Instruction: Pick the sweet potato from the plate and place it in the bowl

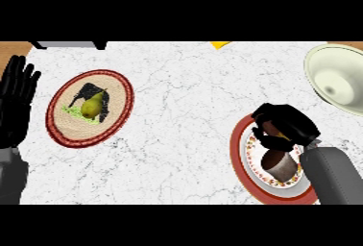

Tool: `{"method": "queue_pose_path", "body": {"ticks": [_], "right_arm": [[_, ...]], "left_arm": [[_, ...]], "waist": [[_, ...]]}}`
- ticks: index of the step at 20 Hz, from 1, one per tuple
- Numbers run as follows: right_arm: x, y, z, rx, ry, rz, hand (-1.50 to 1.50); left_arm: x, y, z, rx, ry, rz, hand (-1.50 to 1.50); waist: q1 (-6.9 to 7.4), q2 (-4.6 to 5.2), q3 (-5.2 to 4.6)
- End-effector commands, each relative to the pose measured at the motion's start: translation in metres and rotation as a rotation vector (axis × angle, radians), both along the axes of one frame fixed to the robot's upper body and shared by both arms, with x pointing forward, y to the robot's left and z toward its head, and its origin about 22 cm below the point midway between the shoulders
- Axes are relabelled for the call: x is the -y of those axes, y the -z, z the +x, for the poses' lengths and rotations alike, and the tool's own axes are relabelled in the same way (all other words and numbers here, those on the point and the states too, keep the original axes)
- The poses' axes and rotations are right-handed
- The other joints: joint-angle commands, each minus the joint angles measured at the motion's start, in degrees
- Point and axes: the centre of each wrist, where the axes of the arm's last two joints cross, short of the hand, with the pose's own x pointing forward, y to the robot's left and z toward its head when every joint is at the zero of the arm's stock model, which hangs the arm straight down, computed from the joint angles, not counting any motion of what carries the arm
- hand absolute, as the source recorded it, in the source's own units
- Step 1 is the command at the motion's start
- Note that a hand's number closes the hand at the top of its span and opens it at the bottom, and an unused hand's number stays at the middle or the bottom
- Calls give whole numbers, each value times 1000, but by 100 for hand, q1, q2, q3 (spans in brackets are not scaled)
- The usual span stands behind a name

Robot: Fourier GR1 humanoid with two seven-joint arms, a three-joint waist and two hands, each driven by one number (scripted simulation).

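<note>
Right hand (285, 126) curled around sweet potato (279, 134) above plate (249, 158), bowl (339, 77) well apart; left hand (18, 96) open.

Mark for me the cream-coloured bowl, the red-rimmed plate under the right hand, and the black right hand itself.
Cream-coloured bowl (339, 77): head view, on its inner wall.
Red-rimmed plate (239, 153): head view, on its bare left rim.
Black right hand (285, 123): head view, on the back of the hand.
</note>
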Motion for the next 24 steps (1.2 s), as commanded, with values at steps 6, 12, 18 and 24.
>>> {"method": "queue_pose_path", "body": {"ticks": [6, 12, 18, 24], "right_arm": [[226, -66, -66, -94, 457, -186, 150], [307, -131, -114, -80, 657, -199, 150], [344, -176, -150, 70, 782, -181, 150], [359, -229, -164, 191, 678, -17, 150]], "left_arm": [[-13, 1, -8, 13, -54, -7, 0], [-6, -2, -4, 30, -29, -19, 0], [-5, 2, -4, 17, -6, -25, 0], [8, -2, 2, 22, 23, -24, 0]], "waist": [[-325, 201, 66], [-192, 248, 117], [-43, 199, 130], [36, 142, 118]]}}
